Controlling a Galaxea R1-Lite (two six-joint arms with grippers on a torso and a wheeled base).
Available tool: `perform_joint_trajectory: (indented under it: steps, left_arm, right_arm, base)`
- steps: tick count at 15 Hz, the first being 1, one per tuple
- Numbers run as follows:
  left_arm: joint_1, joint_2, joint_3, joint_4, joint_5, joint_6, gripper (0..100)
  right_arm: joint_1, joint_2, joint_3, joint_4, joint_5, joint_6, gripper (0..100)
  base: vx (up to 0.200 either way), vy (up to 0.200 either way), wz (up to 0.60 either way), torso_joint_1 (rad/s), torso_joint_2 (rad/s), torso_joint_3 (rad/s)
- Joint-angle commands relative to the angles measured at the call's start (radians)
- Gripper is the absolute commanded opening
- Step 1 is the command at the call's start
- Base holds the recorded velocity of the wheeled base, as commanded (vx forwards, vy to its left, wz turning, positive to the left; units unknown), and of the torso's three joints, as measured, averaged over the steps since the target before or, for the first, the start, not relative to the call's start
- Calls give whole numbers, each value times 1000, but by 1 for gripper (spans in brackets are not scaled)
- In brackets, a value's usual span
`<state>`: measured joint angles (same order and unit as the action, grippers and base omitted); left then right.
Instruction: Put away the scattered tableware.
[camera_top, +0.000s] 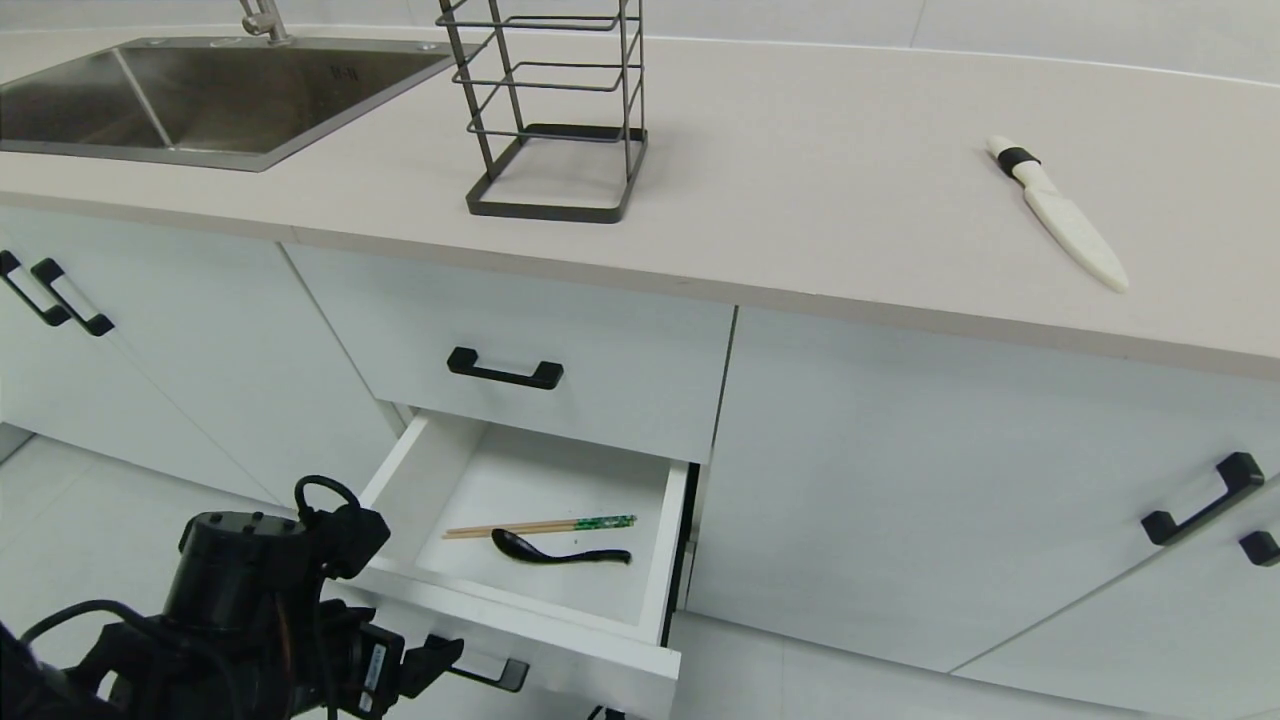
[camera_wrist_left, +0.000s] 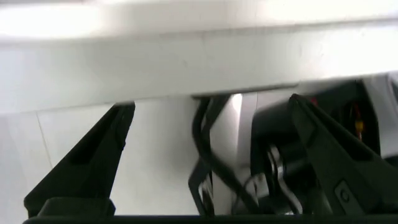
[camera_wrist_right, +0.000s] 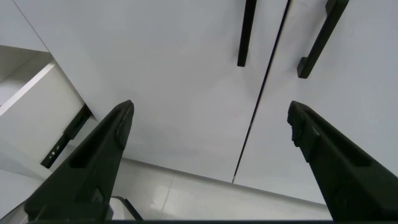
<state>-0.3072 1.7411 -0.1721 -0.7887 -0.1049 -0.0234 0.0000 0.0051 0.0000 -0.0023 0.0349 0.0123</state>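
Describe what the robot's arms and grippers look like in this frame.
The left arm is matte black, with a round, drum-like joint housing, looping black cables and a small white label near the wrist. The left gripper and right gripper each have two black, wedge-shaped jaws tapering to narrow tips.

Steel sink (camera_top: 250, 95), faucet (camera_top: 262, 20), pale countertop (camera_top: 800, 180)
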Motion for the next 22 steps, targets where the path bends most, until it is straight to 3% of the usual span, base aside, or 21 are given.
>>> perform_joint_trajectory:
  steps: [1, 4, 14, 16, 22]
  left_arm:
    - [7, 41, -41, -53, -1, -3, 100]
    - [16, 101, -78, -141, -1, -7, 100]
    - [45, 164, -218, -182, -4, -12, 100]
    - [57, 184, -270, -215, -4, -18, 100]
    - [62, 267, -310, -299, -4, -38, 100]
  right_arm:
    - [0, 3, 0, -1, 0, 0, 100]
    - [0, 3, 0, -1, 0, 0, 100]
    - [0, 3, 0, -1, 0, 0, 100]
    - [0, 3, 0, -1, 0, 0, 100]
    - [0, 3, 0, -1, 0, 0, 100]
  base:
    - [0, 0, 0, 0, 0, 0]
    - [0, 0, 0, 0, 0, 0]
    - [0, 0, 0, 0, 0, 0]
    - [0, 0, 0, 0, 0, 0]
    - [0, 0, 0, 0, 0, 0]
